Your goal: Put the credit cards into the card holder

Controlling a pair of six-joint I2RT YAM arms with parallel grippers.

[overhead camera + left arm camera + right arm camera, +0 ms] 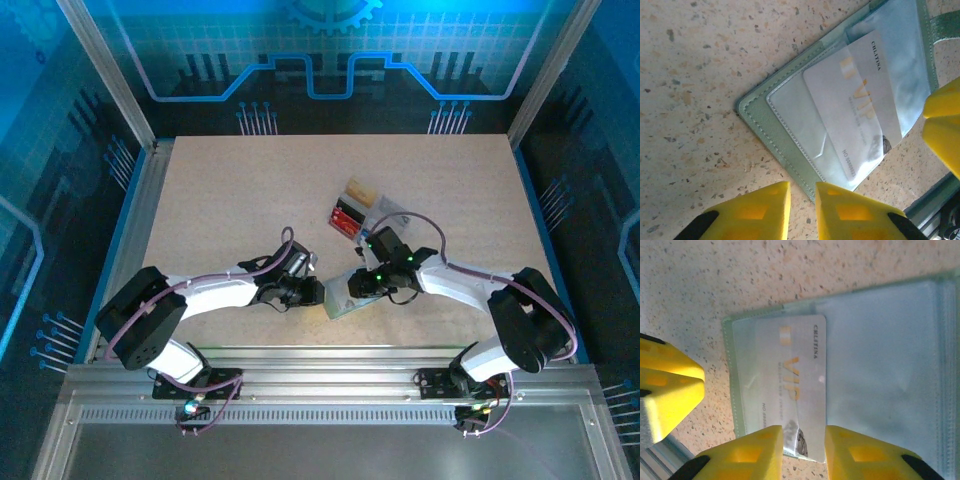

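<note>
Currently the step in hand is seating one pale grey-white card [800, 385] in the card holder [880, 370]. The holder lies open and flat on the counter [230, 200] at lower centre of the top view, between the two tools. In the right wrist view the card lies printed side up, with its left part hazed under the clear pocket [747, 365] at the holder's left end. Its right edge lies bare on top of the film. The right tool [804, 452] stands partly open, its fingers straddling the card's lower end. The card lies flat, and no clamping on it is evident. The left tool [802, 200] is all but closed, with only counter showing through the narrow slit between its fingers, and it holds nothing. It sits just beside the holder's green border at the bottom of the left wrist view. Insertion is judged incomplete. The next move calls for working the card further under the film, square with the pocket. The holder must be kept from sliding and the film from buckling. The other credit cards [352, 205] wait in stacks at upper centre of the top view, apart from the holder.
</note>
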